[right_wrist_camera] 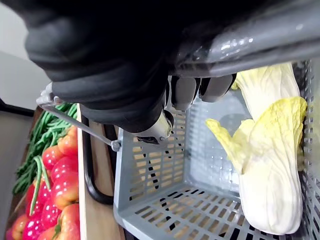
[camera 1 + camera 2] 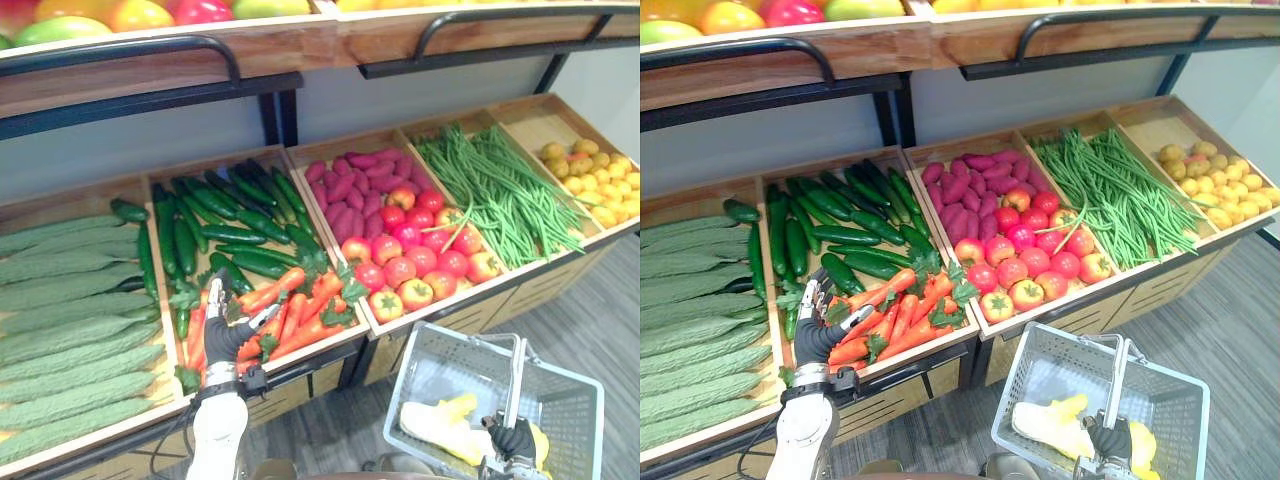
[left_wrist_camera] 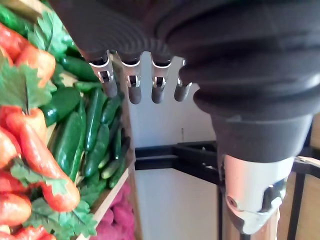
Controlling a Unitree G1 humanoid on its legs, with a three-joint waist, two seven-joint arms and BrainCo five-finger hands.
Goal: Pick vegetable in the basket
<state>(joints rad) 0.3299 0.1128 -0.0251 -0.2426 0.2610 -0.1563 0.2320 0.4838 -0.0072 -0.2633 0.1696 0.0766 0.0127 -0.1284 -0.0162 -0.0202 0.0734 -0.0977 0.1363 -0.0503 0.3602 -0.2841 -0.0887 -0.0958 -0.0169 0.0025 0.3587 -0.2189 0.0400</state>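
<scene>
Orange carrots (image 2: 300, 310) with green tops lie in a wooden crate at the shelf's front. My left hand (image 2: 232, 335) hovers just over their left end, fingers (image 3: 132, 85) straight and spread, holding nothing. Dark cucumbers (image 2: 230, 220) fill the back of the same crate. At the lower right a grey plastic basket (image 2: 450, 370) hangs from its handle (image 1: 260, 40), and my right hand (image 2: 515, 440) is curled round that handle. Two pale yellow cabbages lie on the basket's bottom.
Long green gourds (image 2: 70, 330) fill the left crate. Right of the carrots come tomatoes (image 2: 410, 260), purple sweet potatoes (image 2: 350, 190), green beans (image 2: 500, 190) and small yellow fruit (image 2: 595, 180). A fruit shelf with black rails (image 2: 130, 50) overhangs the crates. Grey floor lies below.
</scene>
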